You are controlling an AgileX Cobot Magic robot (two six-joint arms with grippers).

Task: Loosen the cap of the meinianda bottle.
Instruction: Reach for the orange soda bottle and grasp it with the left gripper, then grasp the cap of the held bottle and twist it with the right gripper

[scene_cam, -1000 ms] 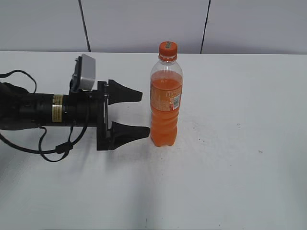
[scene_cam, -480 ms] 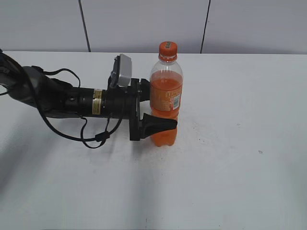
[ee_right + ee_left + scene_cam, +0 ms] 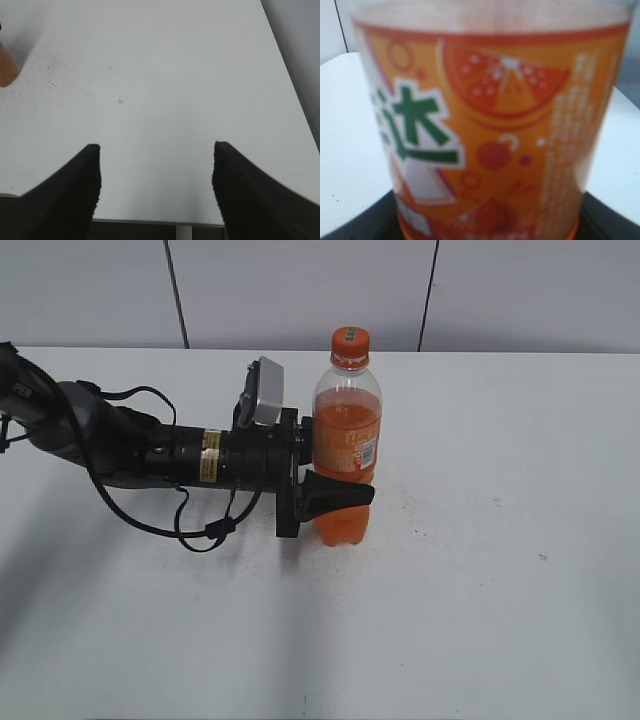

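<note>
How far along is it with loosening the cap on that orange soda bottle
Done: the left gripper has its fingers either side of the meinianda bottle, at the label. Whether it is clamped is unclear. Left: the cap is untouched, and the right gripper is open over bare table.

L arm reached in from the left across the table [image 3: 480, 620] over the past sec; left gripper [image 3: 340, 465], which was open and short of the meinianda bottle [image 3: 346, 455], advanced till its jaws straddled the lower body, then narrowed slightly. Bottle label filled the L wrist view.
</note>
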